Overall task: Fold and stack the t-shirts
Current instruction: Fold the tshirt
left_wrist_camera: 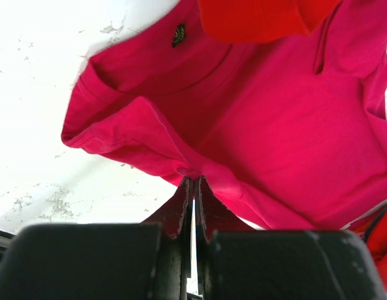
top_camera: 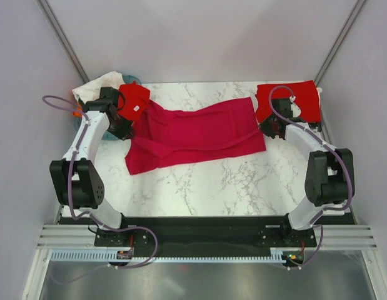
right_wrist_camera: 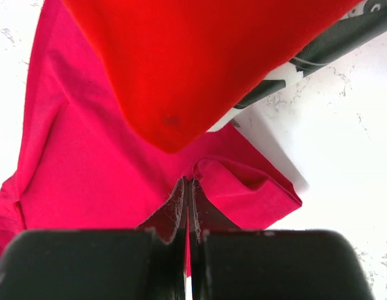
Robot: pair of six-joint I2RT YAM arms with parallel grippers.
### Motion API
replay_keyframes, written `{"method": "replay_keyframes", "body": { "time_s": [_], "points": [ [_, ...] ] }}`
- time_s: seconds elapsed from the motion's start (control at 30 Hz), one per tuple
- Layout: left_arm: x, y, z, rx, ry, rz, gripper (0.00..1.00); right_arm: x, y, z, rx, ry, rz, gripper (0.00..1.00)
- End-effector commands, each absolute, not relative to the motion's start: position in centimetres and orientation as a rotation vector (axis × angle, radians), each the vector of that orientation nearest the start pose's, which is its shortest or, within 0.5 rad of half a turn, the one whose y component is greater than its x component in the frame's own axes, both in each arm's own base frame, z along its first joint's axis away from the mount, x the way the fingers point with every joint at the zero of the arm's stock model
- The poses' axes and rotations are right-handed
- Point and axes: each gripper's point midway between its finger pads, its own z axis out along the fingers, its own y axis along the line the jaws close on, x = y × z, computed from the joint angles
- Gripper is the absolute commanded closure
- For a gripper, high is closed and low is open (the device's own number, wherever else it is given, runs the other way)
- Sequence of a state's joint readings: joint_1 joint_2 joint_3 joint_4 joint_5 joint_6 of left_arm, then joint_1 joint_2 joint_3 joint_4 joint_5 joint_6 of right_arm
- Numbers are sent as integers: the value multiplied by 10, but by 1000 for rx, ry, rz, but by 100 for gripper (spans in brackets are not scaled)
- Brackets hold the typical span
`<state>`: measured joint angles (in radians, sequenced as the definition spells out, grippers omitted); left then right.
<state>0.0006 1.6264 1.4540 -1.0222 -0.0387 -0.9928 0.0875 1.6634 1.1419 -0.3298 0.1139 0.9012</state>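
Top view: crimson shirt [top_camera: 193, 134] is being held spread across the middle of the marble table [top_camera: 231, 181], running from lower left up to upper right. Left gripper [top_camera: 125, 128] is sitting at its left end, right gripper [top_camera: 269, 128] at its right end; finger state is not being resolved from here. Left red shirt [top_camera: 135, 100] is lying bunched at the upper left, overlapping the crimson one, with a white garment [top_camera: 96, 84] and a teal basket [top_camera: 132, 79] just behind it. Right red shirt [top_camera: 302, 100] is lying at the upper right corner. Left wrist view: left gripper [left_wrist_camera: 193, 186] is being kept clenched, tips pinching a folded edge of the crimson shirt [left_wrist_camera: 274, 125] at lower centre. Shirt is filling the centre and right of the frame, a small dark emblem [left_wrist_camera: 179, 34] showing near the top. Left red shirt [left_wrist_camera: 256, 19] is overlapping it at the top edge; bare table [left_wrist_camera: 37, 75] is showing on the left. Right wrist view: right gripper [right_wrist_camera: 188, 186] is likewise clamped, crimson fabric being caught between the tips. Crimson shirt [right_wrist_camera: 80, 150] is spreading left and centre, one folded corner at lower right. Right red shirt [right_wrist_camera: 193, 62] is hanging over it from the top; a black-and-white item [right_wrist_camera: 343, 34] is showing under it at upper right; table [right_wrist_camera: 349, 156] on the right.
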Motion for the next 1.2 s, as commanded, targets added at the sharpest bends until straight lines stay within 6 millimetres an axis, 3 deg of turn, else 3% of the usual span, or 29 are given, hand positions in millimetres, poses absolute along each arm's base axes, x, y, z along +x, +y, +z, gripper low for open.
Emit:
{"method": "replay_keyframes", "body": {
  "time_s": [0.0,0.37,0.43,0.5,0.57,0.63,0.67,0.73,0.8,0.87,0.9,0.93,0.97,1.03,1.07,1.1,1.13,1.17],
  "points": [
    [370,-11,161,-1330,2391,-170,98,444,45,107,1036,2169,307,100],
    [392,-4,150,-1352,2397,-157,98,456,45,95,1048,2176,285,100],
    [397,-7,149,-1328,2414,-179,98,460,46,98,1043,2168,299,96],
    [406,-7,149,-1289,2425,-187,91,464,47,102,1037,2156,310,65],
    [408,-5,156,-1256,2414,-184,77,464,47,109,1014,2143,320,43],
    [406,-1,167,-1216,2394,-162,69,459,45,113,1003,2137,309,43],
    [402,1,168,-1213,2391,-147,61,457,44,121,991,2119,311,43],
    [391,4,186,-1173,2353,-144,51,440,40,116,985,2118,295,46],
    [384,3,191,-1151,2354,-152,46,429,41,113,976,2116,303,48],
    [376,0,191,-1120,2371,-172,43,419,40,116,971,2094,319,50],
    [371,-5,199,-1079,2373,-214,43,408,39,105,967,2107,314,50],
    [368,-9,194,-1052,2386,-237,43,404,40,107,954,2096,327,51],
    [365,-11,194,-1008,2397,-254,43,392,39,93,957,2117,314,51],
    [363,-25,207,-919,2357,-373,43,388,39,94,930,2081,337,51],
    [354,-32,198,-876,2383,-421,43,381,43,84,911,2094,359,51],
    [352,-35,199,-848,2364,-451,42,384,44,86,884,2070,382,51],
    [351,-38,215,-797,2286,-491,42,382,46,84,872,2067,395,49],
    [343,-41,202,-785,2298,-506,40,379,47,79,874,2059,408,48]
  ]
}}
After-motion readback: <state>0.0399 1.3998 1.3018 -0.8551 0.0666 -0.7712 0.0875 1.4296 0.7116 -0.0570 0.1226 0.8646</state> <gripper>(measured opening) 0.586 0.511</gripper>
